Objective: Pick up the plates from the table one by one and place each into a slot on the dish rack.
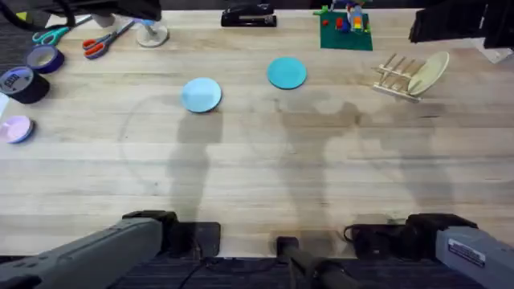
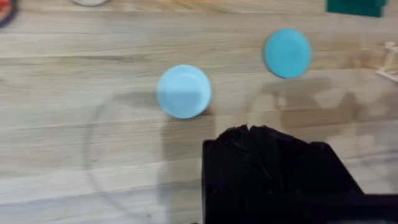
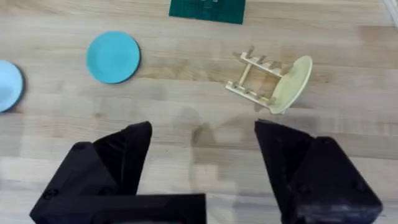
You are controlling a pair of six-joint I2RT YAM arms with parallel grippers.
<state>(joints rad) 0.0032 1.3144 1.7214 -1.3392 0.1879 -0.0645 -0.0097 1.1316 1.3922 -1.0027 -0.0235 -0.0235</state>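
Teal plate [image 1: 287, 72] and light blue plate [image 1: 201, 94] lie flat toward the counter's [image 1: 257, 177] far edge; dish rack [image 1: 395, 76] holds a cream plate [image 1: 428, 73]. Right gripper [image 3: 202, 149] jaws wide open, empty; left gripper's [image 2: 273, 168] jaws closed.

The overhead camera looks down and forward across the surface [image 1: 257, 160]; both wrist cameras view low, sharing the teal plate [image 1: 287, 72].
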